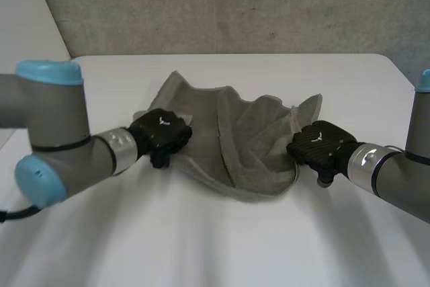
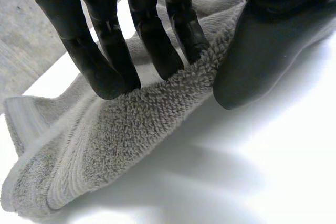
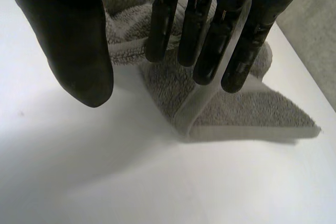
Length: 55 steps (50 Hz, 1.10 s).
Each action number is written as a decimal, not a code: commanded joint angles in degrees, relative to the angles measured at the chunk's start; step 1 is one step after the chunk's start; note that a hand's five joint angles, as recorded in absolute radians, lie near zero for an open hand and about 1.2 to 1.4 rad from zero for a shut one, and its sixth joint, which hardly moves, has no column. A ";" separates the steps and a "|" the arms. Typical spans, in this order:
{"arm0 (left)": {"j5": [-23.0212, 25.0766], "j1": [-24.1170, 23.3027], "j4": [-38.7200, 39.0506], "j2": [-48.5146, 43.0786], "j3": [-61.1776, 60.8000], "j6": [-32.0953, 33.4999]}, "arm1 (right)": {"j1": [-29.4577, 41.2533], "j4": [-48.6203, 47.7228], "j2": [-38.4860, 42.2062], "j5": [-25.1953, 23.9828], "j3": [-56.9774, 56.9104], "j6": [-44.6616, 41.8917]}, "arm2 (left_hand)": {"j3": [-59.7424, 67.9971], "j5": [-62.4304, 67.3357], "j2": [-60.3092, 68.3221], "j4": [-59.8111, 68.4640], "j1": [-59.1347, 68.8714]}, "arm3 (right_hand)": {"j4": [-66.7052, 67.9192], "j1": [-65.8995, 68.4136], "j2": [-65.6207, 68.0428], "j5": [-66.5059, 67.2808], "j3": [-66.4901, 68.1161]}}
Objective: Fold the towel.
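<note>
Fold apparently just starting: left hand (image 1: 161, 136) pinches the towel (image 1: 248, 146) at 9 o'clock; right hand (image 1: 321, 144), fingers (image 3: 163, 19) apart, must grip 3 o'clock.

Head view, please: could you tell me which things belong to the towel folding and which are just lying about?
Job: towel; left hand, pinching its edge; right hand, open at its other side.
Just there: white table; grey wall.
</note>
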 commanded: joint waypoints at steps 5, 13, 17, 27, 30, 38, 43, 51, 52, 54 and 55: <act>0.00 1.51 7.57 11.63 -22.04 -3.89 | 0.44 0.61 -1.54 -2.54 0.61 0.11 | 8.94 9.46 -6.02 -6.36 -6.06 | 0.83 1.54 2.09 0.50 1.13; -0.70 1.69 8.98 15.67 -23.98 -7.76 | 0.62 0.61 -1.63 -2.54 0.08 -0.07 | -33.93 -33.41 -48.89 -49.23 -48.93 | 0.83 1.54 2.09 0.50 1.13; -0.70 1.69 9.07 16.11 -20.48 -8.20 | 0.70 0.61 -1.54 -2.54 0.00 0.02 | -42.84 -42.32 -57.80 -58.14 -57.84 | 0.83 1.54 2.09 0.50 1.13; -0.79 2.22 8.98 8.38 -7.81 -7.32 | 0.88 0.61 -1.63 -2.63 0.52 0.11 | -49.07 -48.55 -64.03 -64.37 -64.07 | 0.66 1.37 1.93 0.33 0.96; -0.70 2.04 7.92 3.28 -1.92 -7.32 | 0.97 0.61 -1.63 -2.72 0.79 0.11 | -48.90 -48.38 -63.86 -64.20 -63.90 | 0.66 1.37 1.93 0.33 0.96; -0.44 1.95 -0.34 -7.79 10.47 -5.65 | 1.58 0.61 -1.54 -2.81 1.49 0.11 | -49.07 -48.55 -64.03 -64.37 -64.07 | 0.66 1.37 1.93 0.33 0.96; -0.70 1.78 -5.26 -13.42 16.80 -0.81 | 2.02 0.52 -1.37 -2.72 1.66 0.02 | -49.07 -48.55 -64.03 -64.37 -64.07 | 0.66 1.37 1.93 0.33 0.96; -1.58 1.51 -9.13 -17.28 21.55 1.47 | 2.02 0.44 -1.01 -2.89 2.02 -0.33 | -46.21 -45.69 -61.17 -61.51 -61.21 | 0.66 1.37 1.93 0.33 0.96; -2.19 1.51 -9.39 -17.55 21.90 1.47 | 2.02 0.43 -1.01 -2.89 2.02 -0.33 | -44.71 -44.19 -59.67 -60.01 -59.71 | 0.66 1.37 1.93 0.33 0.96; -3.08 1.51 -9.57 -17.64 22.08 1.56 | 2.02 0.43 -0.93 -2.89 2.02 -0.42 | -43.35 -42.83 -58.31 -58.65 -58.35 | 0.83 1.54 2.09 0.50 1.13; -3.86 1.51 -9.74 -17.72 22.08 1.65 | 2.02 0.43 -0.93 -2.89 2.02 -0.42 | -40.52 -40.00 -55.48 -55.82 -55.52 | 0.83 1.54 2.09 0.50 1.13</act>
